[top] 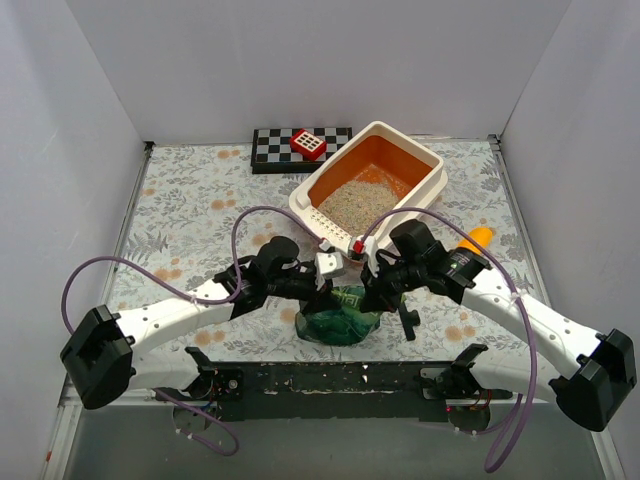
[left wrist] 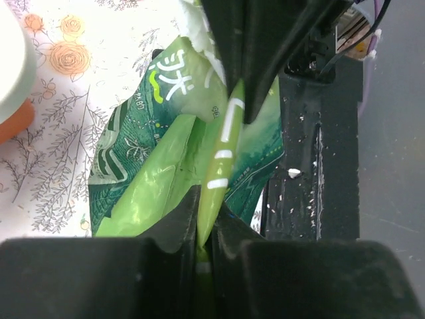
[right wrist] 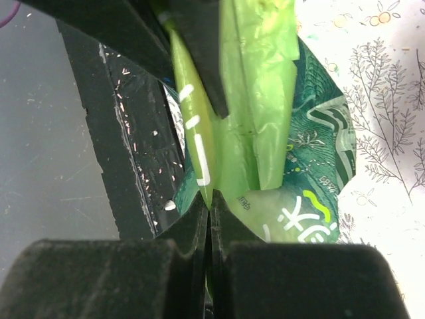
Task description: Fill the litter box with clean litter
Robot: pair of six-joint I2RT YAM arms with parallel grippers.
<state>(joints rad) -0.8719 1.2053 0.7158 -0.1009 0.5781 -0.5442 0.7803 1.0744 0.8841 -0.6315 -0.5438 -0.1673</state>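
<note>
Robot lab booth; bare white walls (top: pixel 320 60) enclose a table (top: pixel 190 190); checkerboard (top: pixel 275 148).

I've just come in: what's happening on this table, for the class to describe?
Both arms hold the green bag near the front edge of the table: the left gripper and the right gripper are each shut on its folded top edge. The litter box sits beyond them, with a partial layer of clean litter and some orange floor bare at its far end. No litter is pouring at this moment.
</note>
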